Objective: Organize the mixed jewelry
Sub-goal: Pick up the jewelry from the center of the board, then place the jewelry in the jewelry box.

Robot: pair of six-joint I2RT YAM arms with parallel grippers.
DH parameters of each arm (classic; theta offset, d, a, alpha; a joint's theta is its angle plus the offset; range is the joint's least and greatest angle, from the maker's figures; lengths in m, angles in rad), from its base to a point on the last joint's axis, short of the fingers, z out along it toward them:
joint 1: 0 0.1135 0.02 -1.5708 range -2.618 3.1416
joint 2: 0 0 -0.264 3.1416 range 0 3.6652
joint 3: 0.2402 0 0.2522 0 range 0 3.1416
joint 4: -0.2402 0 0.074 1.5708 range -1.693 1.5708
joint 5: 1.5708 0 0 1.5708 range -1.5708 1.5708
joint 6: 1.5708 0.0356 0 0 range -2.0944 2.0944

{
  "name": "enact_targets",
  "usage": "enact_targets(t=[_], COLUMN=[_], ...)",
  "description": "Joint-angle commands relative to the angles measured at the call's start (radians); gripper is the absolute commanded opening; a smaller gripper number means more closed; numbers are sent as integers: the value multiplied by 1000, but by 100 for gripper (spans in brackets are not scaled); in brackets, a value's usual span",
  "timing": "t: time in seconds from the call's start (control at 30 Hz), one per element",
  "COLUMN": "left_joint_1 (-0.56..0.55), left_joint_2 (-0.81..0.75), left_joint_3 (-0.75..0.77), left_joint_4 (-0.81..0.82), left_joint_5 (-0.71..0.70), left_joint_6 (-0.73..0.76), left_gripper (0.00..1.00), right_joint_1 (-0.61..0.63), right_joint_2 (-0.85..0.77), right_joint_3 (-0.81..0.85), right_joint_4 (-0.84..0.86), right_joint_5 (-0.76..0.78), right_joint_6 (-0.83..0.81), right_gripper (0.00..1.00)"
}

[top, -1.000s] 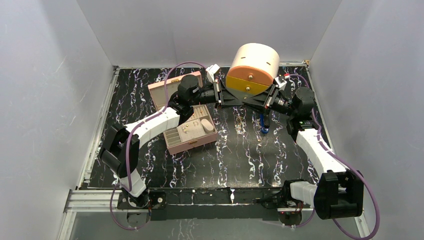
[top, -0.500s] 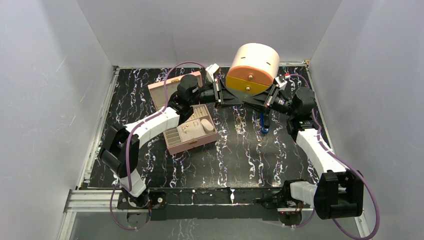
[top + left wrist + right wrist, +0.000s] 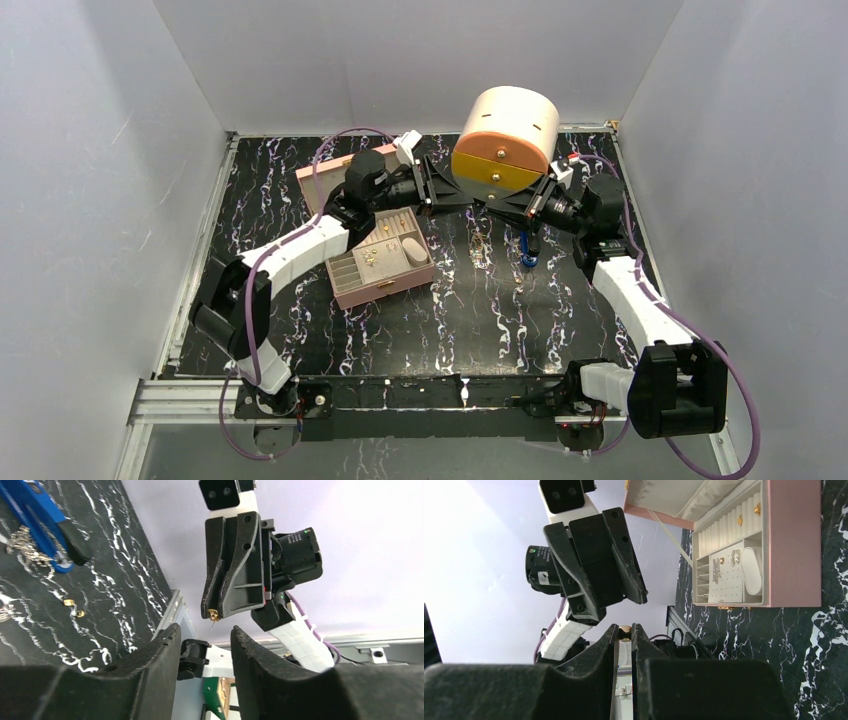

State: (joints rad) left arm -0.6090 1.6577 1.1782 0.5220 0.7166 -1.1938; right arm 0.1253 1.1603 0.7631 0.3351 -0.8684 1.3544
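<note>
A tiny gold piece [image 3: 625,629] sits pinched at the very tips of the right gripper [image 3: 624,636], whose jaws are nearly closed on it; the left wrist view shows the same piece with a thin wire hanging from it, held in the air above the table [image 3: 480,320]. The left gripper [image 3: 205,632] faces it from just beside, jaws parted with nothing between them, and the two grippers do not touch. Both hang in front of a round cream chest [image 3: 505,130] with an orange and a yellow drawer front. More jewelry lies loose on the black marbled table: two small gold bits [image 3: 73,607] near each other, and a silvery tangle [image 3: 22,545] touching a blue tool [image 3: 37,515], which lies under the right gripper in the top view. The rest is in the open pink box [image 3: 395,285] left of centre, its lid standing up at the back. Inside, two gold pieces [image 3: 748,514] sit in the ribbed ring rolls, and a few gold and silvery earrings [image 3: 724,562] lie on the dotted panel next to a white oval pad [image 3: 751,570]. The narrow slots at the box's other end look empty. The left arm reaches over the box's far corner, and the right arm comes in from the right side of the table.
</note>
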Motion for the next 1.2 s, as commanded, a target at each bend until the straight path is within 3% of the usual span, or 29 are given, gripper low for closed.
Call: enact_targets(t=[0.0, 0.13, 0.23, 0.33, 0.43, 0.6, 0.87, 1.17], left_joint_1=[28, 45, 49, 50, 51, 51, 52, 52], left_joint_2=[-114, -164, -221, -277, -349, -467, -603, -743], left_joint_3=[-10, -3, 27, 72, 80, 20, -138, -240], left_joint_4=[-69, -206, -430, -706, -886, -1051, -1172, -1113], left_joint_5=[-39, -96, -233, -501, -787, -1030, -1165, -1202], left_joint_6=[80, 188, 324, 444, 458, 409, 396, 469], left_gripper=[43, 48, 54, 61, 67, 71, 74, 73], right_joint_1=[2, 7, 46, 124, 234, 417, 670, 776], right_joint_2=[2, 24, 46, 81, 126, 233, 447, 677], right_joint_3=[75, 133, 214, 296, 383, 515, 690, 869], right_joint_4=[-90, -209, -342, -462, -558, -650, -703, -735], right_joint_5=[19, 42, 110, 207, 337, 526, 775, 905], right_joint_6=[-93, -200, -312, -408, -493, -591, -717, -778], right_gripper=[16, 16, 16, 17, 17, 16, 16, 16])
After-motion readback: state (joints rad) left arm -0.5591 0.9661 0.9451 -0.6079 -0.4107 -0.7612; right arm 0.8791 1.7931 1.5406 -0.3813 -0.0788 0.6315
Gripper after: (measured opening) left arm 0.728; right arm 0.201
